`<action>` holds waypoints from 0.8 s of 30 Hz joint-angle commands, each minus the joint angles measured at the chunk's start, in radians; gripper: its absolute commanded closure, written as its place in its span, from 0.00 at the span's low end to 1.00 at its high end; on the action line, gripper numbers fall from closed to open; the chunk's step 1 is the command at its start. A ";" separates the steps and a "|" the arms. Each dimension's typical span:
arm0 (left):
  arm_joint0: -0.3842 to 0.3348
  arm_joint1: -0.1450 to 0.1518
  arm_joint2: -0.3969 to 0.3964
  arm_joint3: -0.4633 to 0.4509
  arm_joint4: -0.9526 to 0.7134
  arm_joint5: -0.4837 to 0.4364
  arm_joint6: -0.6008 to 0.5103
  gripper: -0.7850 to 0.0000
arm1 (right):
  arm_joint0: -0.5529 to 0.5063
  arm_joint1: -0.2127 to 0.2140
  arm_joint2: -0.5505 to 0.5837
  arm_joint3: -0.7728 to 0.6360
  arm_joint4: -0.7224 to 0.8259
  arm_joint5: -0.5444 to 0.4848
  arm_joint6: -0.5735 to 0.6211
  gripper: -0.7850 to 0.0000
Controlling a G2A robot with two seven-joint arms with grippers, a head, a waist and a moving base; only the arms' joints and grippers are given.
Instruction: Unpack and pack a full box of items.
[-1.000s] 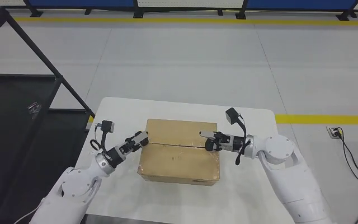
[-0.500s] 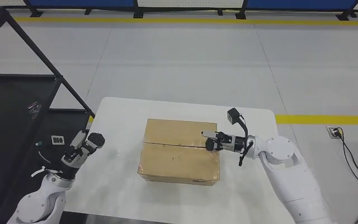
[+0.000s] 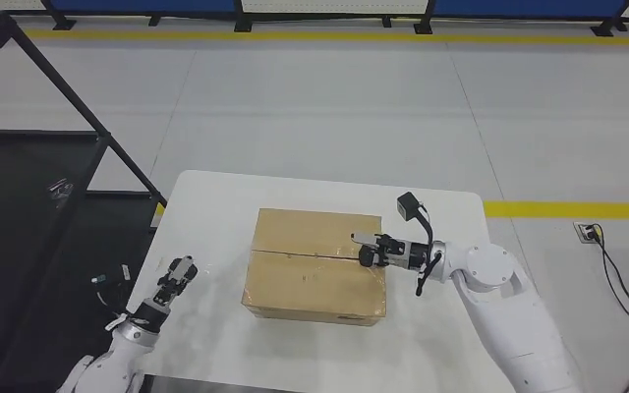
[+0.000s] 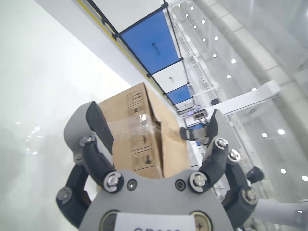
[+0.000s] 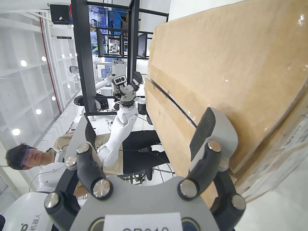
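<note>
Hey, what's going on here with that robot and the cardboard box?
A two-armed robot is working on a cardboard box that sits closed and taped on a white table. Its right gripper, open, is at one end of the box, by the taped seam across the top. Its left gripper, also open, is off the box near the table's edge, holding nothing. Nothing is unpacked yet.

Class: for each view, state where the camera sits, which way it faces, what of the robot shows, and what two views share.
Top view: above the arms, looking down at table, box and both arms.
Left wrist view: behind the open left gripper, facing the box's end.
Right wrist view: behind the open right gripper, facing along the box's top.
Shared: both wrist views show the box and the other gripper.
</note>
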 commanded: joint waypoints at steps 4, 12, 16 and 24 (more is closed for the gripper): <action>0.019 -0.015 0.056 0.007 -0.067 -0.008 -0.016 0.00 | 0.009 0.002 -0.007 0.005 0.005 -0.002 0.001 0.00; 0.033 -0.019 0.049 0.008 -0.342 0.105 -0.203 0.00 | 0.020 0.005 -0.017 0.013 0.006 0.003 0.000 0.00; -0.006 -0.027 0.068 0.040 -0.447 0.201 -0.271 0.00 | 0.026 0.007 -0.024 0.013 0.005 0.005 0.001 0.00; -0.105 -0.059 0.145 0.126 -0.535 0.286 -0.247 0.00 | 0.032 0.010 -0.036 0.011 0.002 0.014 -0.005 0.00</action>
